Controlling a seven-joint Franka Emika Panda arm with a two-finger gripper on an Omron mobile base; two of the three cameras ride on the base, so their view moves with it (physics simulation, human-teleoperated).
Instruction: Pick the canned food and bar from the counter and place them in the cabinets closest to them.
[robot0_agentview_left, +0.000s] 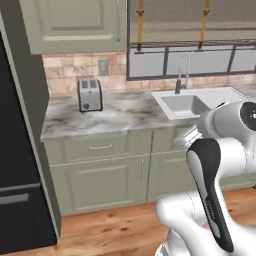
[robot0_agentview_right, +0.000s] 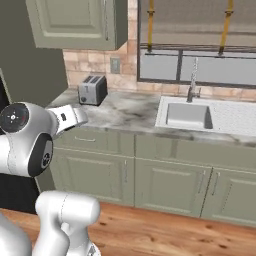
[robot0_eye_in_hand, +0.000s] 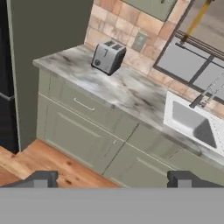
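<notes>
You are starting out: gripper (robot0_eye_in_hand: 112, 179) gaping wide, holding nothing; counter (robot0_agentview_left: 125, 116) bearing toaster (robot0_agentview_left: 90, 95); both placements are pending.

A silver toaster (robot0_agentview_left: 90, 95) stands on the marbled counter (robot0_agentview_left: 125, 117).

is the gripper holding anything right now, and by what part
Nothing is held. In the hand view the gripper is open, its fingers wide apart with only floor and cupboards between them, well back from the counter.
</notes>
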